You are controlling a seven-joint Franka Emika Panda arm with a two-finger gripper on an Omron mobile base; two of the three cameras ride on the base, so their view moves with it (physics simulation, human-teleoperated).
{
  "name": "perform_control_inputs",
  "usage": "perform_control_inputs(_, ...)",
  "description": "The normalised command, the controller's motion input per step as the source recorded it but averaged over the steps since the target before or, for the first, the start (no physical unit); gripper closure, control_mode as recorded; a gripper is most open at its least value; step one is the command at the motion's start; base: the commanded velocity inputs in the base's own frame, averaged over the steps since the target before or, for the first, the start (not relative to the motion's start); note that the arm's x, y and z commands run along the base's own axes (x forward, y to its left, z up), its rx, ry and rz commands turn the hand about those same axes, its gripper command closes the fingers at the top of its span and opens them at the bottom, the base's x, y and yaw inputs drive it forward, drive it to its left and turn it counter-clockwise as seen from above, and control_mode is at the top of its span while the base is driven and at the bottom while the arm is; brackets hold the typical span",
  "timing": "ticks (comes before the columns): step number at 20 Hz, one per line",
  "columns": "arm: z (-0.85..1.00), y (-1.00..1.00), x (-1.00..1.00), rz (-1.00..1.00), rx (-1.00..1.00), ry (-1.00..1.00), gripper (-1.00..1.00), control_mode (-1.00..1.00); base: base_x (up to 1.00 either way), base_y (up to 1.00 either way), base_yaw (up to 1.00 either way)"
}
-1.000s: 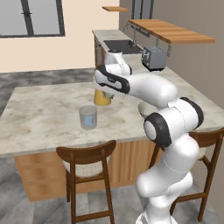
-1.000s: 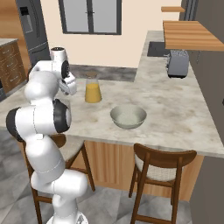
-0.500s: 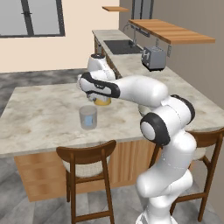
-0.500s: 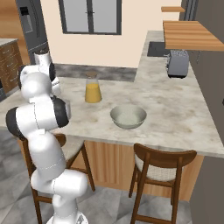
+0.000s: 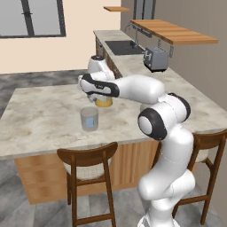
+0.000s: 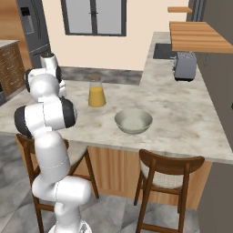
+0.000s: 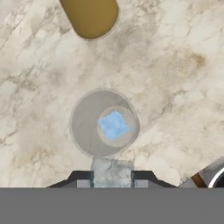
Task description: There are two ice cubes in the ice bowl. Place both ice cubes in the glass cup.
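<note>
Hand view: the jaws (image 7: 112,178), now swung over the glass cup (image 7: 104,122), grip the second ice cube (image 7: 112,171); one ice cube (image 7: 114,125) already lies inside.

The robot arm (image 5: 164,146) is made of smooth, glossy white segments with rounded shapes. Dark, almost black rings and round caps (image 5: 150,124) sit at the joints between the segments. A black band (image 5: 99,87) goes around the link just behind the hand. The two finger tips (image 7: 80,178) are small, dark and square. No cables or screws can be made out.
</note>
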Motion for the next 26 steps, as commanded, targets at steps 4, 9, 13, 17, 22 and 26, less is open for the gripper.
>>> perform_control_inputs(4,-0.23,0.0,0.17,0.01,0.0,0.02,1.0,-1.0,0.0,0.0,0.0)
perform_control_inputs(9,-0.28,0.02,0.01,0.03,0.0,0.03,1.0,-1.0,0.0,0.0,0.0)
perform_control_inputs(13,-0.26,0.0,0.0,0.04,0.0,0.0,1.0,-1.0,0.0,0.0,0.0)
perform_control_inputs(17,-0.24,0.0,0.0,0.04,0.0,0.0,1.0,-1.0,0.0,0.0,0.0)
perform_control_inputs(22,-0.27,0.0,0.0,0.03,0.0,0.0,1.0,-1.0,0.0,0.0,0.0)
perform_control_inputs(26,-0.21,0.0,0.05,0.03,0.0,0.0,1.0,-1.0,0.0,0.0,0.0)
